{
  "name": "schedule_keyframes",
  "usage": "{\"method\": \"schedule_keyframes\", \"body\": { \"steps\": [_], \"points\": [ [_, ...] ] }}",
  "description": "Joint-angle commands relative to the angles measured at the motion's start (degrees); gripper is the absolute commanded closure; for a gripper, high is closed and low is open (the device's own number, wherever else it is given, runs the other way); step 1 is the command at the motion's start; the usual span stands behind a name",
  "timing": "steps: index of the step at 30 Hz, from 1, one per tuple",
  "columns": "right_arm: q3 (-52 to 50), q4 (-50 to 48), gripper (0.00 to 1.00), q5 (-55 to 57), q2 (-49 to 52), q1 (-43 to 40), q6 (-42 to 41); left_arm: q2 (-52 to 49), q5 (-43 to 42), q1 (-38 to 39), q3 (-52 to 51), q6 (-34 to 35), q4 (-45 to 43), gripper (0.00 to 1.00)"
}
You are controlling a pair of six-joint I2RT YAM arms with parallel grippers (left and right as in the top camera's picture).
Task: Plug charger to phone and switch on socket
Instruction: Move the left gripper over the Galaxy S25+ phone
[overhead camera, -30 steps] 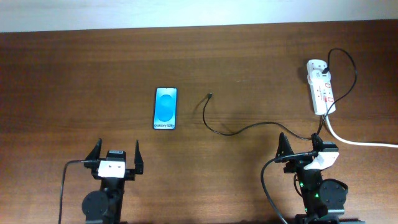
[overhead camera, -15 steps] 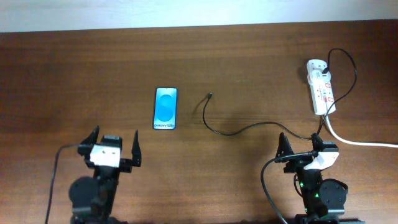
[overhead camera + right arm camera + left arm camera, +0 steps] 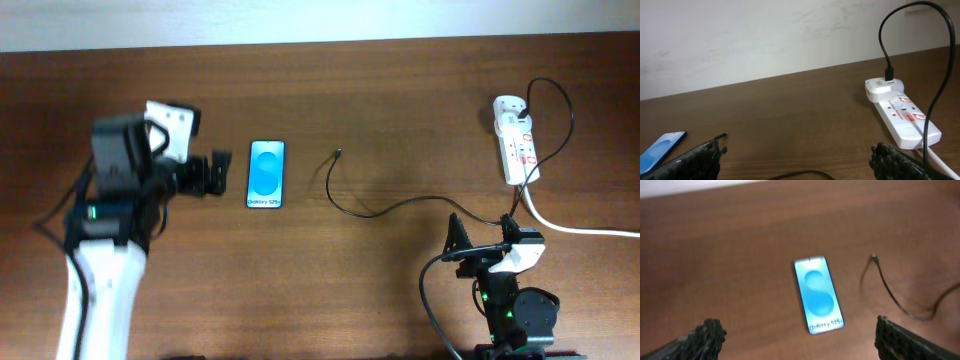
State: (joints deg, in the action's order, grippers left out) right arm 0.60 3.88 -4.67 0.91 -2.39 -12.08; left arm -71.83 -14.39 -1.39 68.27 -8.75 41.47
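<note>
You are looking at one phone (image 3: 266,174), one charger (image 3: 370,212), one socket (image 3: 517,145) and two grippers on the brown table (image 3: 400,90). The phone is lying flat, screen up and glowing blue, left of centre. The charger's plug tip is resting just right of it, not touching. The socket is sitting at the far right, with its thick white cord (image 3: 580,228) trailing off the right edge. The left gripper (image 3: 217,174) is hovering just left of the phone with its fingers spread wide and gripping nothing. The right gripper (image 3: 480,222) is parked near you, also spread wide and empty. The right wrist and overhead views are showing the white adapter (image 3: 883,86) seated in the socket's far end, the black cable rising from it. The left wrist view is showing the phone and plug tip, not the socket
</note>
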Motion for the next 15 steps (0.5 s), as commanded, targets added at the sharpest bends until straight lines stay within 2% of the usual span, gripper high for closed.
{"method": "schedule_keyframes", "body": {
  "steps": [1,5,15],
  "points": [
    [-0.3,0.2,0.01,-0.9,-0.4,-0.3,-0.4,-9.3,-3.8,1.2,11.3,0.5,7.2,0.01],
    [-0.3,0.2,0.02,-0.9,-0.4,-0.3,-0.4,-12.8,-3.8,2.7,13.1,0.5,7.9,0.01],
    [-0.3,0.2,0.02,-0.9,-0.4,-0.3,-0.4,-13.2,-4.1,2.8,13.1,0.5,6.6,0.01]
  ]
}}
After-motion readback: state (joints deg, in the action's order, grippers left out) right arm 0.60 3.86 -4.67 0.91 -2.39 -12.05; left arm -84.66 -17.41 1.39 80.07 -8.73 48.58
